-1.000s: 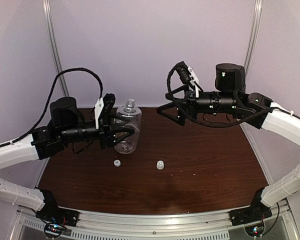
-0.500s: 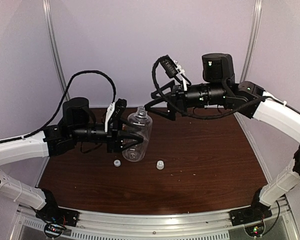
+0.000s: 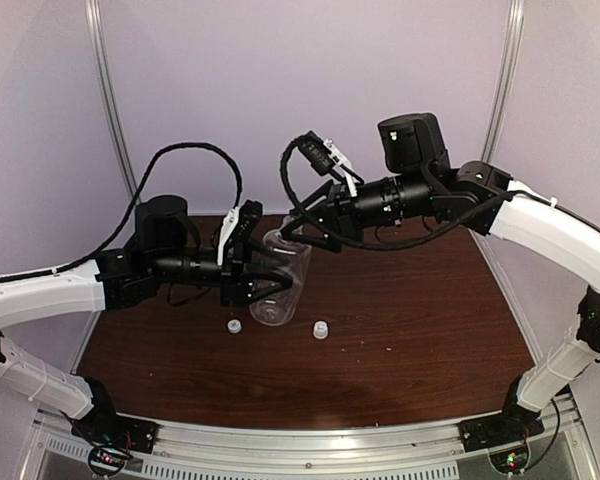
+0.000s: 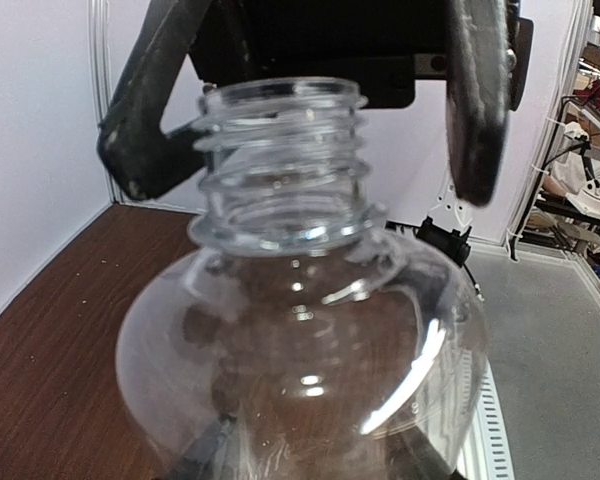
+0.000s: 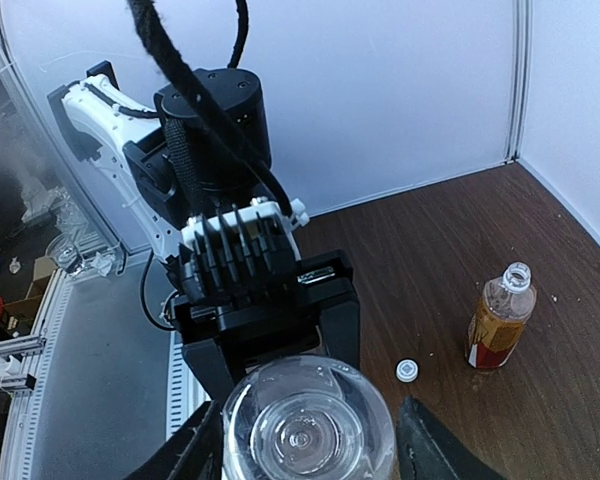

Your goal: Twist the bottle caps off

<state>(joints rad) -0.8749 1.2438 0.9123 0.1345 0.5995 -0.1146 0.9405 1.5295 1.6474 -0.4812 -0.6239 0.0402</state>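
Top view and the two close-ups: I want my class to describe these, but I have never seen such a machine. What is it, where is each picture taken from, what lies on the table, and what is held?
It is a robot with a left arm and a right arm, bolted to a brown table. Each arm ends in a two-finger gripper. The wide picture comes from a fixed camera above and behind the arms. The other two come from cameras on the wrists. The left gripper is shut on a clear bottle whose threaded neck has no cap. The right gripper is open, its fingers either side of that neck. Two small white caps lie on the table. The right wrist view also shows an amber bottle standing uncapped.
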